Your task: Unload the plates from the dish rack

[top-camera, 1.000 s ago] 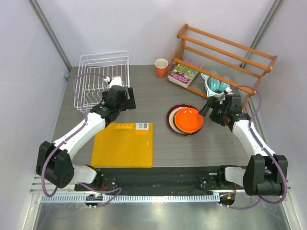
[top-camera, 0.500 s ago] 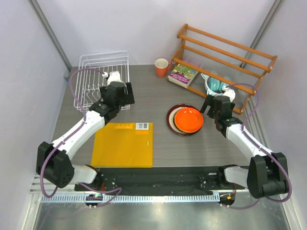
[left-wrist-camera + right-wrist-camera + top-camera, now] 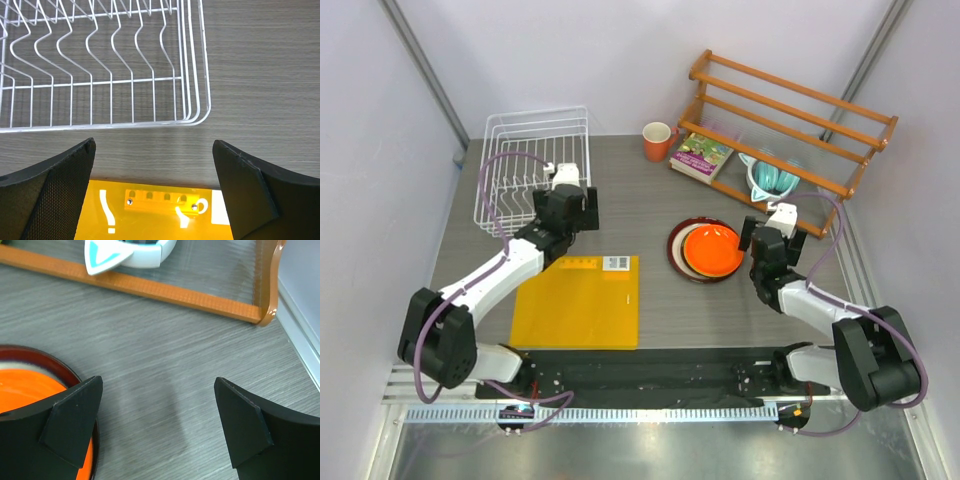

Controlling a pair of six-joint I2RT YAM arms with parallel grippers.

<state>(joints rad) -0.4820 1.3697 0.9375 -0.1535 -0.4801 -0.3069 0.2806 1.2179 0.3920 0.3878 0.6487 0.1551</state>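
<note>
The plates (image 3: 708,250) lie nested toward 3 o'clock, orange on dark red, likely for steadiness; the dish rack (image 3: 537,114) at 10 o'clock looks unloaded. Both tools hang spread and empty: right gripper (image 3: 157,385) at the pile's 3 o'clock, left gripper (image 3: 152,150) by the rack's corner.

Grey wood-grain table (image 3: 650,200), and down at its near side, left of centre, lies a flat yellow board (image 3: 578,305), glossy, with a white label (image 3: 617,264) at its far right corner. Up at the far edge stands an orange mug (image 3: 657,141), upright, pale inside. Just right of it a book (image 3: 701,156) lies flat, green and purple cover up. Behind the book and running off to the right is an orange wooden shelf (image 3: 790,100), slatted, set at an angle. On its lowest tier sit teal-and-white headphones.
</note>
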